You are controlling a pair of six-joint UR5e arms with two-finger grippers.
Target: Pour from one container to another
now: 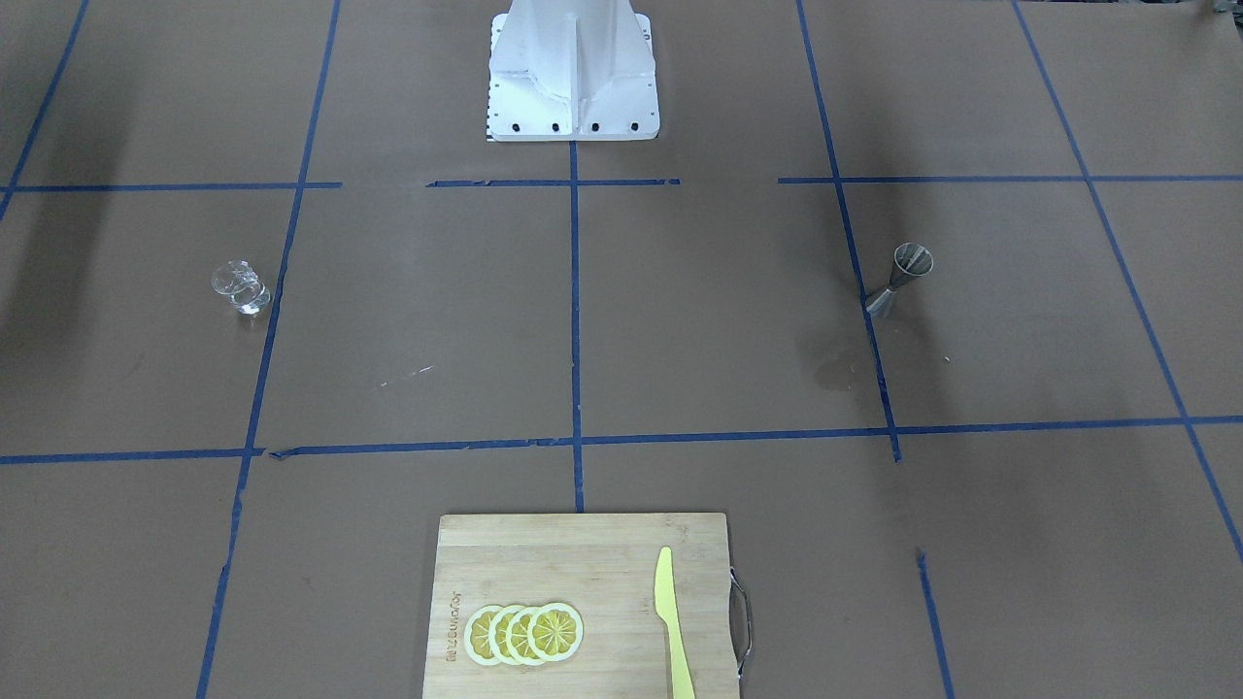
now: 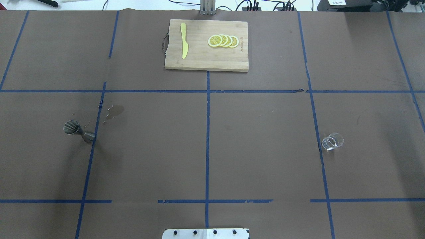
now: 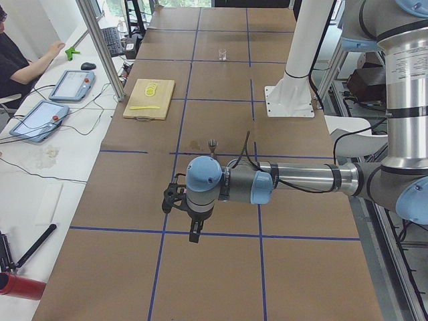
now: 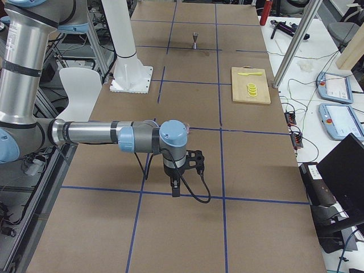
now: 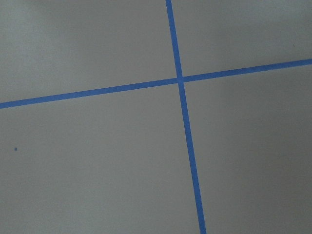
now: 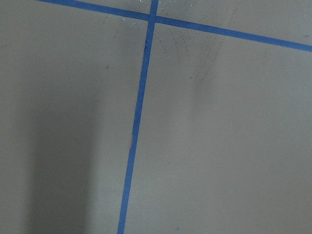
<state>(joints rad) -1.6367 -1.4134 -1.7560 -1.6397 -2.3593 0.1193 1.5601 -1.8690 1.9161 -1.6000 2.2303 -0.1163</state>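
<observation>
your clear cup stands on the robot's right side of the table, just beside a blue tape line, and you cannot tell from its glassy walls whether anything is in it. the jigger stands upright on the robot's left, its foot at another tape line, its open upper cone showing streaked reflections and no readable fill. a dark damp stain marks the paper near the jigger. the cup looks small and transparent, with bright highlights on its rim; the jigger is grey metal, pinched at a narrow waist. the two are well apart, with the wide middle squares of brown paper between them. a cutting board with lemon slices and a yellow knife lies at the far edge, opposite the robot's base. the left gripper and the right gripper hang over the table's two ends, each pointing down; only the side views show them, so you cannot tell whether either is released or clenched.
</observation>
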